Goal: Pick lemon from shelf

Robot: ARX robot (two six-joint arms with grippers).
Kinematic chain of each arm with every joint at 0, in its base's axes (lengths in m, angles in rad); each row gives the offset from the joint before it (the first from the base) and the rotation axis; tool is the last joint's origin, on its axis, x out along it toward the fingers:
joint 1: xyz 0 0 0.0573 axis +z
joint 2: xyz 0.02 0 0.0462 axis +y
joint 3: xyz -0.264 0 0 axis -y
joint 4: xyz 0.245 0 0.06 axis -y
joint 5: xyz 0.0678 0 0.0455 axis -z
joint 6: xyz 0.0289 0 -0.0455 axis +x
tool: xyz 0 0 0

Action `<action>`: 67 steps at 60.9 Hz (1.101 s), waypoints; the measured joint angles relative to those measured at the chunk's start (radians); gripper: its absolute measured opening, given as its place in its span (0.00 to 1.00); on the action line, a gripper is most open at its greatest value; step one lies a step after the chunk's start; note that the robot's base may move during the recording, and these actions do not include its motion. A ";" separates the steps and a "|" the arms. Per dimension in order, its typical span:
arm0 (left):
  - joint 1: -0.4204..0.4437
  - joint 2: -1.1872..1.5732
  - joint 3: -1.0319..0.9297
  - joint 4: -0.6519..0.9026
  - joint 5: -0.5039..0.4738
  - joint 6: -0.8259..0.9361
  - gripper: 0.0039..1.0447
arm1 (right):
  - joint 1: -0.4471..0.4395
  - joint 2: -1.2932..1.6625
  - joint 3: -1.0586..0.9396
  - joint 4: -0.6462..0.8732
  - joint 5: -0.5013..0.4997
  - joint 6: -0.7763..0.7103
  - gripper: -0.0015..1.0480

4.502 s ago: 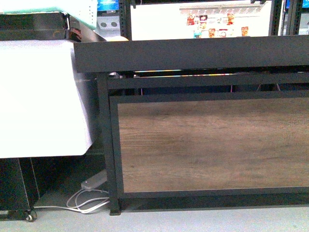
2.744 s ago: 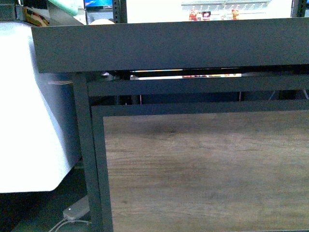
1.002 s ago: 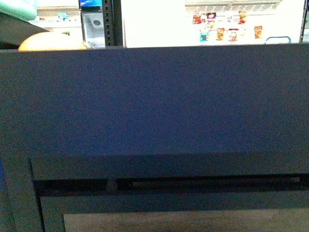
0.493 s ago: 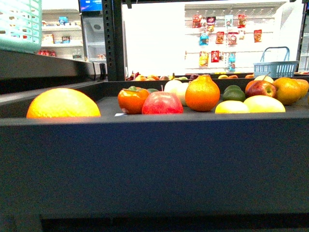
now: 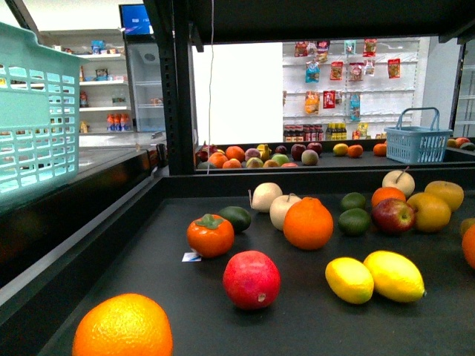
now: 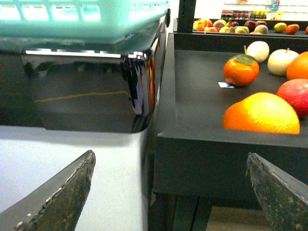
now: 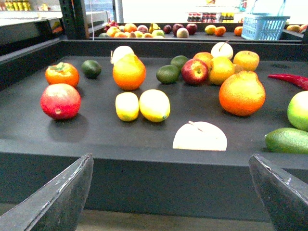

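Right wrist view: the right gripper (image 7: pixel 169 161) hangs spread wide, empty, before the shelf (image 7: pixel 144 187); the lemon (image 7: pixel 154 105) lies beyond its rim, just beside a second lemon (image 7: pixel 127 106). Left gripper (image 6: pixel 171 155) likewise spread, empty.

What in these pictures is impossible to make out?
- Front view: the bottom edge cuts off the near orange.
- Front view: the wall packets are too small to read.
- Right wrist view: the rim of the shelf hides the lower half of the pale fruit.
- Right wrist view: the picture's edge cuts off the light green fruit.
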 joint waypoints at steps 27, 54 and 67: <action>0.000 0.000 0.000 0.000 0.000 0.000 0.92 | 0.000 0.000 0.000 0.000 0.001 0.000 0.93; 0.000 0.000 0.000 0.000 0.000 0.000 0.92 | 0.000 0.000 0.000 0.000 0.001 0.000 0.93; 0.000 0.000 0.000 0.000 0.000 0.000 0.92 | 0.000 0.000 0.000 0.000 0.000 0.000 0.93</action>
